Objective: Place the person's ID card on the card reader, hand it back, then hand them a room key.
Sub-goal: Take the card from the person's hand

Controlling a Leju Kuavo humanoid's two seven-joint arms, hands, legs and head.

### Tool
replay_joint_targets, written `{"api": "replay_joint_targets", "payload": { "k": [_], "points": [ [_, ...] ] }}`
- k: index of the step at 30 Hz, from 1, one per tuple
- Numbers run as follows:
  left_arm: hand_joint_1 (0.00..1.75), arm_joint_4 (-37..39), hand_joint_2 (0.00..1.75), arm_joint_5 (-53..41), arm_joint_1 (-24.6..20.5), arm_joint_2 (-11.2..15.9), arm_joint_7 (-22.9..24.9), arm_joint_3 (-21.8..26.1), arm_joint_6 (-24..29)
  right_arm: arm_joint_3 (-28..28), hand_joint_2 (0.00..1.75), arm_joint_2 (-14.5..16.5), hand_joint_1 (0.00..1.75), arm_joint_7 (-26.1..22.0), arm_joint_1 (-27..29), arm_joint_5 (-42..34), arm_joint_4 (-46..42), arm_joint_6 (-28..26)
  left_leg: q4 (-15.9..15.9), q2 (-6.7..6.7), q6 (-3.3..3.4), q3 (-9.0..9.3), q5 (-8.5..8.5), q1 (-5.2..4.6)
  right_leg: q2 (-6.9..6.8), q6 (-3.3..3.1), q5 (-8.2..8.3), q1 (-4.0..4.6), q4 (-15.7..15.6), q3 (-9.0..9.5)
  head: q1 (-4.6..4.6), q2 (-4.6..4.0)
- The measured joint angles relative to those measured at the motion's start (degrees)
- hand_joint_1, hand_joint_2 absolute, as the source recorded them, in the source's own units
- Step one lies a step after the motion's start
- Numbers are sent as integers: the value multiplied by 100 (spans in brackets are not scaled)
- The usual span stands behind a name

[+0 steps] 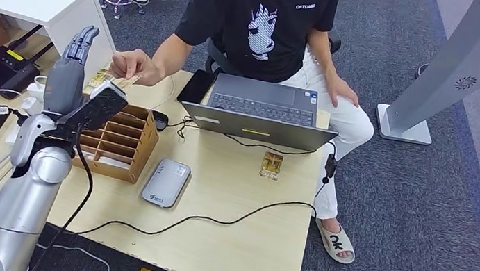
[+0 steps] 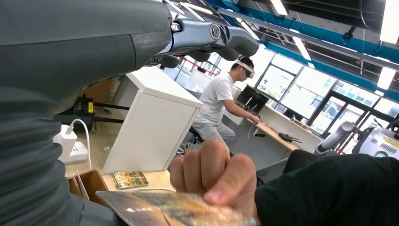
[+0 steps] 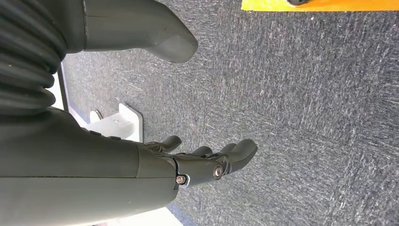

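While person's hand holds ID card out over desk, left hand raised beside it, fingers straight and apart, nothing held, likely waiting to receive. Card reader sits beside wooden box. Right hand hangs over carpet, fingers loosely curled, empty. Desk pale wood, laptop open; grey carpet, office behind.

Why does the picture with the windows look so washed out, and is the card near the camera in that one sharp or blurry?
Left wrist view: daylight through the big windows and ceiling lights overexposes the background; the card in the person's hand sits very close and looks soft and smeared. Head view: even lighting, sharp table. Right wrist view: evenly lit carpet, right hand in focus.
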Motion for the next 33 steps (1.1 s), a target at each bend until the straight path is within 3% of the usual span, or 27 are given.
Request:
{"api": "replay_joint_targets", "payload": {
  "k": [16, 20, 33],
  "points": [
    [0, -216, 175, -6, 177, 42, 2, -49, 24, 0, 175, 41, 0, 45, 2, 27, 1, 15, 0, 0, 0, 0, 0, 0, 0, 0, 0, 0, 0, 0, 1, 0],
    [172, -223, 175, 5, 182, 42, 2, -50, 23, 0, 175, 42, 0, 41, 2, 48, 1, 16, 0, 0, 0, 0, 0, 0, 0, 0, 0, 0, 0, 0, 0, 0],
    [175, -191, 175, 128, 162, 49, -26, -52, -31, -3, 175, 41, 0, -13, 1, 119, 1, 58, -2, 1, 0, -1, 0, 0, 2, 0, 0, 0, 0, -6, 0, 0]
  ]
}}
